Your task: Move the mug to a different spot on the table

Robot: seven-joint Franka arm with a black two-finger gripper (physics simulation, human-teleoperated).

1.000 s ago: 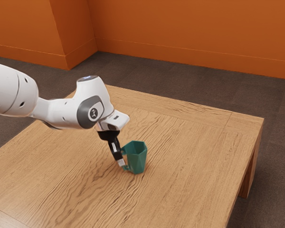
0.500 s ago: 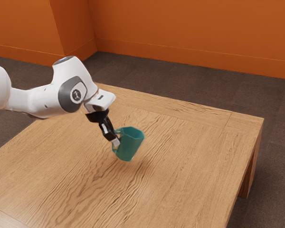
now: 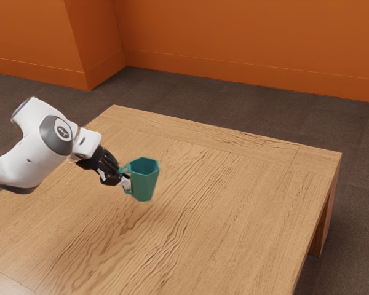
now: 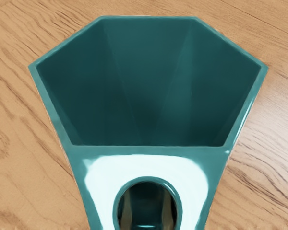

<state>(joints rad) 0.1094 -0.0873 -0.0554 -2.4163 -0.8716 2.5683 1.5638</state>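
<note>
Black gripper (image 3: 120, 179) pinched nearly closed on the handle (image 4: 146, 203), one finger on each side. The teal mug (image 3: 144, 178) hangs just past the fingertips, and the wrist view looks into its hexagonal mouth. The wooden table (image 3: 246, 196) lies below the gripper; mug lifted clear of it, shadow underneath. Orange wall (image 3: 234, 31) far behind.
</note>
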